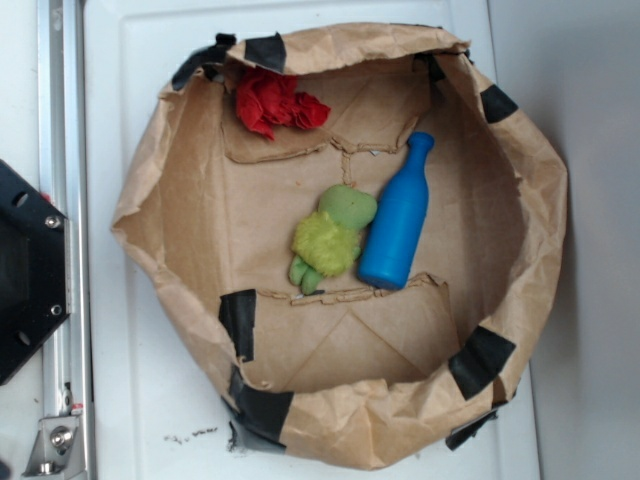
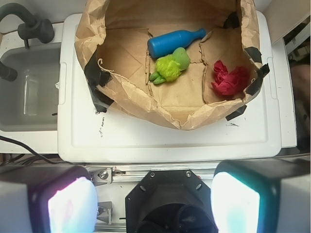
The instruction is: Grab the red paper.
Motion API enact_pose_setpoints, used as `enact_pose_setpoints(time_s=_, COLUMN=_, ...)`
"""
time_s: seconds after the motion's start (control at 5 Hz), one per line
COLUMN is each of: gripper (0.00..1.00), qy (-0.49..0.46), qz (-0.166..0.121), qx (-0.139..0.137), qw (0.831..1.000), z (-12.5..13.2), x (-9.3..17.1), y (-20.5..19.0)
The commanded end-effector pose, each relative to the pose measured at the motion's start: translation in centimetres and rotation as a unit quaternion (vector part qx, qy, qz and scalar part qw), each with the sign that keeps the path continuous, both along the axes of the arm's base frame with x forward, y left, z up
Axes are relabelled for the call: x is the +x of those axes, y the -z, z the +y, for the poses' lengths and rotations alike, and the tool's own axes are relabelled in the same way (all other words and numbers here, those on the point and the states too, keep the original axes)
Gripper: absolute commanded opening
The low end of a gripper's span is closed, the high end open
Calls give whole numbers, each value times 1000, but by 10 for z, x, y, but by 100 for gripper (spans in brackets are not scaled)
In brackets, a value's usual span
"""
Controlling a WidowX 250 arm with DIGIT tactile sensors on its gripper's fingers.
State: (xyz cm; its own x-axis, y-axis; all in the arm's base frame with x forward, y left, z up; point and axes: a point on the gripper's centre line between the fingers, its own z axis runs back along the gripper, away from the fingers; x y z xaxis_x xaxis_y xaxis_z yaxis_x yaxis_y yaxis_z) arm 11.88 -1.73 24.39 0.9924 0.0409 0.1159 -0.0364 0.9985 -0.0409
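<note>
The red paper [image 1: 275, 102] is a crumpled bright red wad lying inside the brown paper bag [image 1: 150, 190], in its upper left corner in the exterior view. In the wrist view the red paper [image 2: 229, 81] lies at the bag's right side. My gripper [image 2: 154, 204] is high above the robot base, well short of the bag, with its two pale fingers [image 2: 73, 206] wide apart and nothing between them. The gripper does not show in the exterior view.
A blue bottle [image 1: 398, 215] and a green plush toy [image 1: 332, 238] lie side by side in the middle of the bag. The bag sits on a white board [image 2: 160, 138]. A sink [image 2: 29, 90] lies left of the board in the wrist view. The black robot base [image 1: 25, 270] is at the left.
</note>
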Motion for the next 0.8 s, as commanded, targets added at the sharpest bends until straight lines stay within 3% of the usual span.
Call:
enact_pose_setpoints(time_s=0.0, gripper=100, qy=0, qz=0, qx=0, qw=1000, z=0, x=0, y=0)
enact_pose_setpoints(time_s=0.2, gripper=100, qy=1, qz=-23, qx=0, qw=1000, z=6, x=27, y=2)
enact_pose_setpoints(time_s=0.4, gripper=100, qy=-56, qz=-59, qx=24, qw=996, z=19, x=55, y=-4)
enact_pose_setpoints(time_s=0.6, gripper=100, qy=-56, qz=-59, qx=24, qw=996, z=19, x=55, y=-4)
